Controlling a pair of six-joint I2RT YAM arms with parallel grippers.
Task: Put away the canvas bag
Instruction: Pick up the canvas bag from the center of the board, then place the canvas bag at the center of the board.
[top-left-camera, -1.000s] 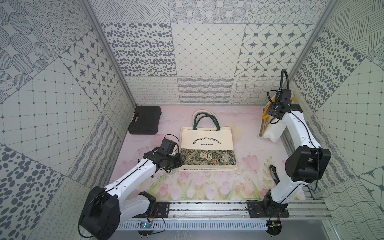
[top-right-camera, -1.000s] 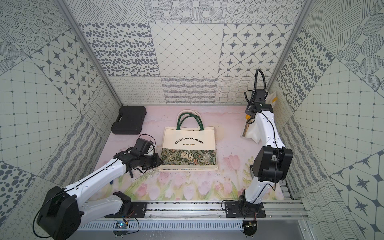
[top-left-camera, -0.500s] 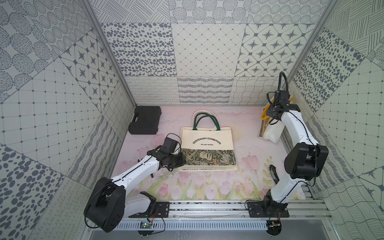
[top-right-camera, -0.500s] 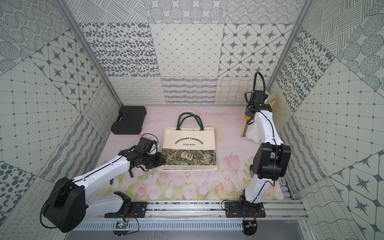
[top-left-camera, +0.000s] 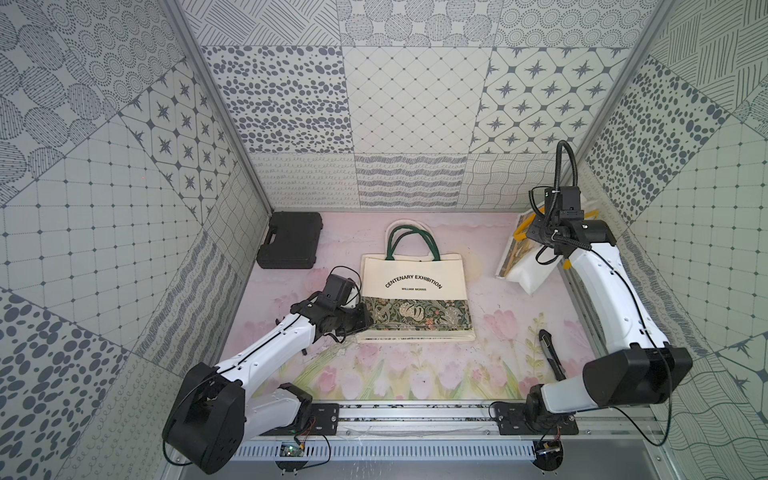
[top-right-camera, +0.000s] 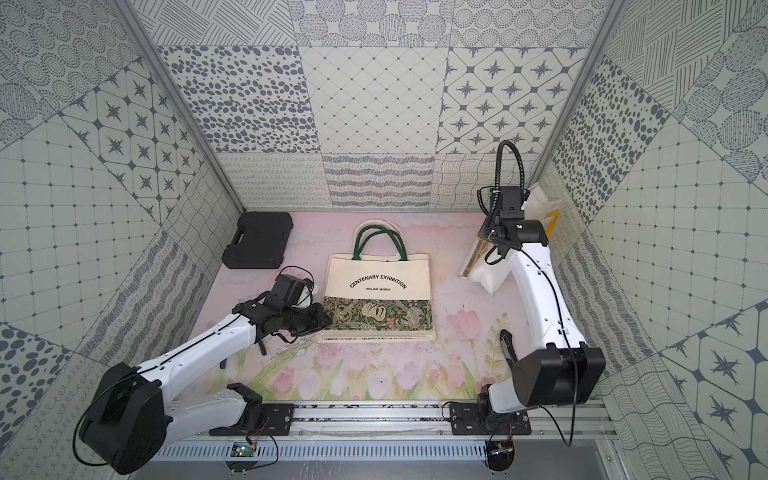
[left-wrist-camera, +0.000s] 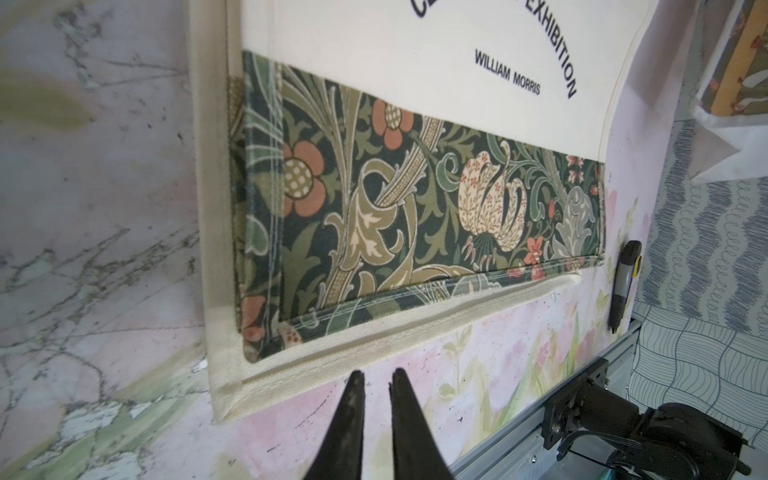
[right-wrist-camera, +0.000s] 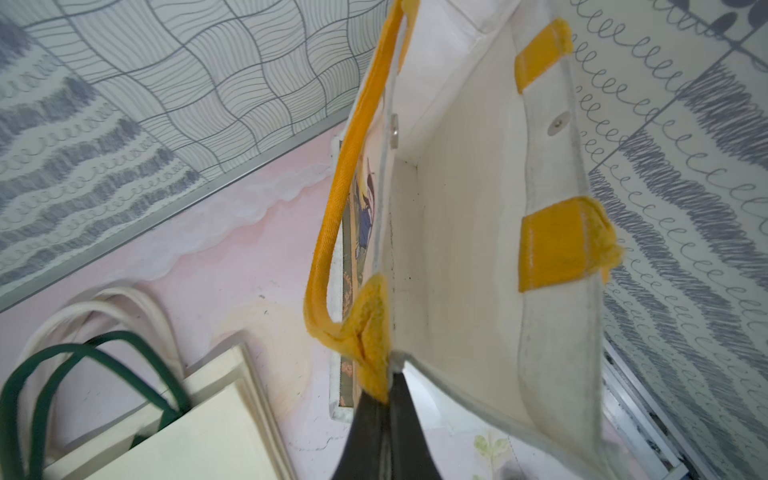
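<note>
Taking the arms' rail as 6 o'clock on the flowered mat, we find a closed black plastic case at 10 o'clock, against the wall. Next comes the left gripper, low over the mat at the 7 o'clock corner of the canvas tote bag. In the left wrist view its fingers stand only a narrow slit apart with nothing between them. Their tips lie just short of the bag's cream bottom edge; whether they touch it we cannot tell. The tote lies flat at the mat's centre, printed face up, its green handles pointing to 12 o'clock. At 4 o'clock a slim grey-and-black hand tool lies alone, well apart from the tote. At 2 o'clock a yellow-handled bag is being moved away from the wall, mouth open; the right gripper is pinched tight on its rim, where a yellow strap is sewn on
</note>
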